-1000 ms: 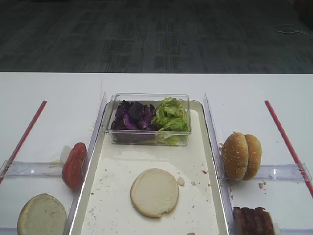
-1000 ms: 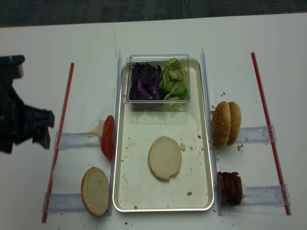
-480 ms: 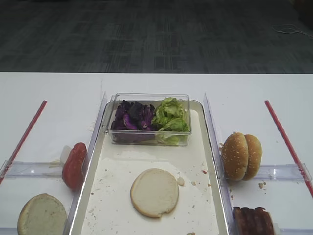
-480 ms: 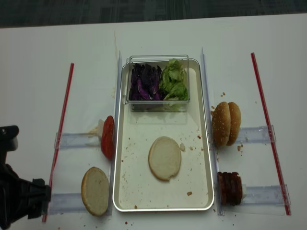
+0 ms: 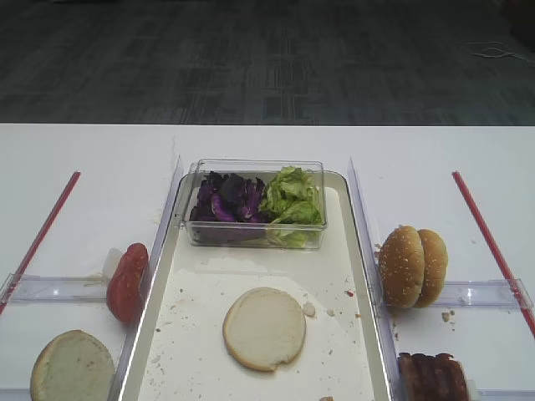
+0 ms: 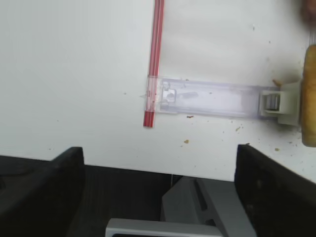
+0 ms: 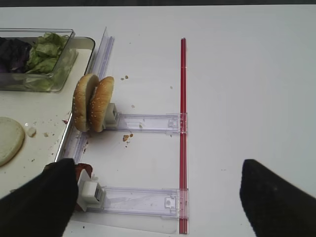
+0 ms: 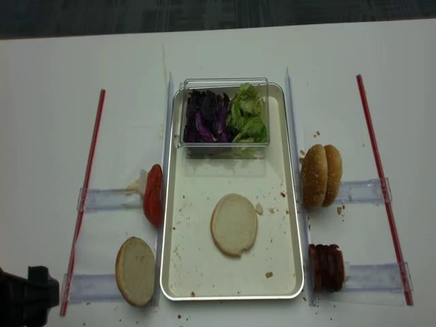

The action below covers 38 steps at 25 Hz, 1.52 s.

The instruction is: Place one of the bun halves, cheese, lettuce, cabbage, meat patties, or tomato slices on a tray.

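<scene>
A whitish bun half [image 5: 264, 327] [image 8: 234, 225] lies flat in the middle of the cream tray [image 5: 251, 267] [image 8: 204, 184], with nothing touching it. At the tray's far end a clear box holds purple cabbage [image 8: 204, 116] and green lettuce [image 8: 248, 116]. Tomato slices [image 8: 153, 194] stand on edge left of the tray. Meat patties [image 8: 327, 267] stand on its right. My left gripper [image 6: 158, 192] is open and empty over the table's near edge. My left arm [image 8: 24, 298] shows at the near left corner. My right gripper [image 7: 158, 197] hangs open and empty on the near side of the patty holder.
A rougher beige bun half [image 8: 135, 270] lies near left of the tray. Two sesame buns [image 8: 320, 175] stand on edge to its right. Clear plastic holders [image 8: 364, 191] and red strips [image 8: 85, 197] [image 8: 381, 184] lie on the white table on both sides.
My left arm has pulled back from the table's middle left to its near left corner, gripper still open. The food and tray have not moved.
</scene>
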### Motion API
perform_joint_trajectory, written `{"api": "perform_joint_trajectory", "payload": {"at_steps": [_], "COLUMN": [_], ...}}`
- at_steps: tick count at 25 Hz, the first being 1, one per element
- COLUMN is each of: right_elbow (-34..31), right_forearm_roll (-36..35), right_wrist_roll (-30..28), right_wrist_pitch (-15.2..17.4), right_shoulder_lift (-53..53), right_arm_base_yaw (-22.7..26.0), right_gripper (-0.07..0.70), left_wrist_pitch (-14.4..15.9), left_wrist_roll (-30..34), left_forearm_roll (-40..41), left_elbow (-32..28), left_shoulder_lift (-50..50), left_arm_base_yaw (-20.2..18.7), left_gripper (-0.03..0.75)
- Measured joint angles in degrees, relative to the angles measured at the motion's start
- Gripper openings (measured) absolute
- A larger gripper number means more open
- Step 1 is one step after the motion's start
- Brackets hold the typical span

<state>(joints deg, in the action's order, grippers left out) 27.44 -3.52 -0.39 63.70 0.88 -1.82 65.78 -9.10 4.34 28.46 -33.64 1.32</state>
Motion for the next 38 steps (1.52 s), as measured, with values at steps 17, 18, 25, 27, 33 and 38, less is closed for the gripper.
{"api": "perform_joint_trajectory", "payload": {"at_steps": [17,18,25,27,33,38], "right_elbow": [0.0,0.0,0.0,0.0,0.0,0.0], "right_forearm_roll": [0.0,0.0,0.0,0.0,0.0,0.0], "right_wrist_roll": [0.0,0.0,-0.1,-0.1,-0.1,-0.1], "right_wrist_pitch": [0.0,0.0,0.0,0.0,0.0,0.0], "right_shoulder_lift": [0.0,0.0,0.0,0.0,0.0,0.0], "right_arm_base_yaw": [0.0,0.0,0.0,0.0,0.0,0.0], "right_gripper": [0.689,0.689,0.689,0.689,0.689,0.689], "left_wrist_pitch": [0.7,0.7,1.3,1.3,1.7,1.7], "left_wrist_roll": [3.2,3.3,3.3,3.3,3.3,3.4], "left_forearm_roll": [-1.9,-1.9,-1.9,-1.9,-1.9,-2.0], "left_elbow": [-0.1,-0.1,-0.2,-0.2,-0.2,-0.3], "left_shoulder_lift": [16.1,17.4,26.3,29.2,34.4,34.6], "left_arm_base_yaw": [0.0,0.0,0.0,0.0,0.0,0.0], "left_gripper": [0.599,0.599,0.6,0.599,0.6,0.6]}}
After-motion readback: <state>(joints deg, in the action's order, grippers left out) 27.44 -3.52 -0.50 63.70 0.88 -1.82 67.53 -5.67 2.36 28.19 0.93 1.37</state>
